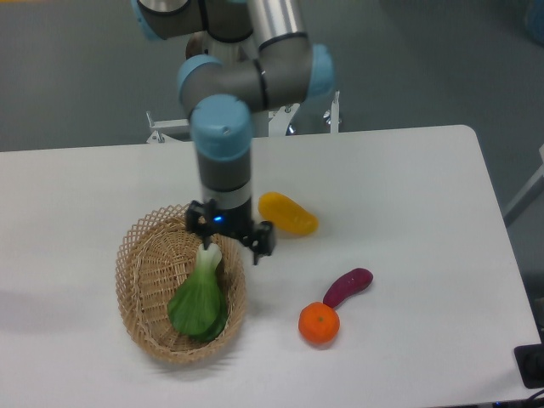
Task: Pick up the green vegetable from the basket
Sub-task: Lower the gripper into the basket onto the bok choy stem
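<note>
The green vegetable [200,297] lies in the tan wicker basket [141,293] at the table's left, leaves toward the front and whitish stalk end pointing back. My gripper [232,240] hangs open over the basket's back right rim, right above the stalk end. One finger is near the stalk and the other is outside the rim. Nothing sits between the fingers.
A yellow vegetable [289,213] lies just right of my gripper. A small purple eggplant [348,286] and an orange [319,324] sit further right toward the front. The robot base [238,102] stands at the table's back edge.
</note>
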Available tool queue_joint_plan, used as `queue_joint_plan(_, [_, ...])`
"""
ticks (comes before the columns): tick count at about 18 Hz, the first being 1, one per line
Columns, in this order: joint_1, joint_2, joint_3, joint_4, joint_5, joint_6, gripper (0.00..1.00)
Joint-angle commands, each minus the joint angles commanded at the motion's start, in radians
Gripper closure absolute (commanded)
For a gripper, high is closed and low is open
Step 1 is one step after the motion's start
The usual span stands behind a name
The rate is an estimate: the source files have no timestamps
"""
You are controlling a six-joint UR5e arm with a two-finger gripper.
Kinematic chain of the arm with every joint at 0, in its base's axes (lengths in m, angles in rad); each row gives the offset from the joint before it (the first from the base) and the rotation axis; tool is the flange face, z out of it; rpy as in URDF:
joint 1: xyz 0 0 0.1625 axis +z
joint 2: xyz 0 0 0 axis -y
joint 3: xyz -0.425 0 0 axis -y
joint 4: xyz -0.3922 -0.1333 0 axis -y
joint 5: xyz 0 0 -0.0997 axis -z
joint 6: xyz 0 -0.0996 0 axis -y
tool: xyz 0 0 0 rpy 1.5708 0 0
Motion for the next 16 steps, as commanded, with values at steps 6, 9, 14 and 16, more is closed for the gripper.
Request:
queue_joint_plan(6, [-0.038, -0.035, -0.051, 0.117, 0.047, 0.002, 0.00])
queue_joint_plan(9, [-0.055, -0.061, -0.052, 0.120, 0.066, -0.003, 0.00])
queue_joint_plan(14, [-0.055, -0.071, -0.051, 0.117, 0.067, -0.003, 0.00])
queue_joint_plan(16, [-0.055, -0.071, -0.052, 0.115, 0.067, -0.005, 0.00])
